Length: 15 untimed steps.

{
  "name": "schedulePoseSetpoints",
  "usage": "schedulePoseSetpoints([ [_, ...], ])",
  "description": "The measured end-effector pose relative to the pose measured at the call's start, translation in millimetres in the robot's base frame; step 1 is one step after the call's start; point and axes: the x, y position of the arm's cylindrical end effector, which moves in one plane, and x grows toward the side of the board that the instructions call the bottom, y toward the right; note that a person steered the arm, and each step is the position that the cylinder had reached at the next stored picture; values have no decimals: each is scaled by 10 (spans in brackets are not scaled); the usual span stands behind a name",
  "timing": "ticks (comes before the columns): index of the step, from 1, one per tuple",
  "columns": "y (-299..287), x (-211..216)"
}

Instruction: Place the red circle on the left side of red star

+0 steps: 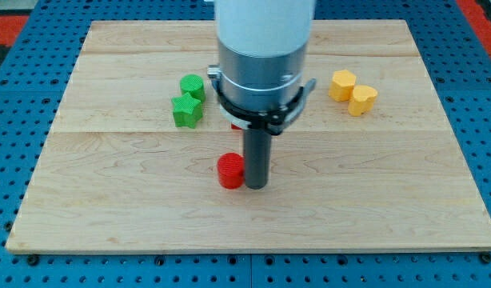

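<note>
My tip [255, 186] touching the red circle [229, 170] on its right; no pincer visible.

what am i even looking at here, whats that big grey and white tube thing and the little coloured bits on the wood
The big white and grey cylinder is the end of a robot arm. From it hangs a dark rod; it holds nothing, it only pushes. My tip rests on the wooden board, right beside the red circle, on that block's right in the view. Only a sliver of another red block shows behind the arm; its shape is hidden. Two green blocks sit at the view's left, two yellow blocks at its right. There is one camera, looking down at the board from its near edge.
</note>
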Motion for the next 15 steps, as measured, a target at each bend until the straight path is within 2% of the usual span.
schedulePoseSetpoints([
  [1, -28, 239],
  [3, -301, -394],
  [4, -301, -387],
  [5, -587, -334],
  [6, -827, -456],
  [8, -830, -819],
  [9, -644, -954],
  [11, -660, -482],
  [12, 35, -497],
  [13, 359, -709],
  [14, -249, -781],
  [15, -454, -859],
])
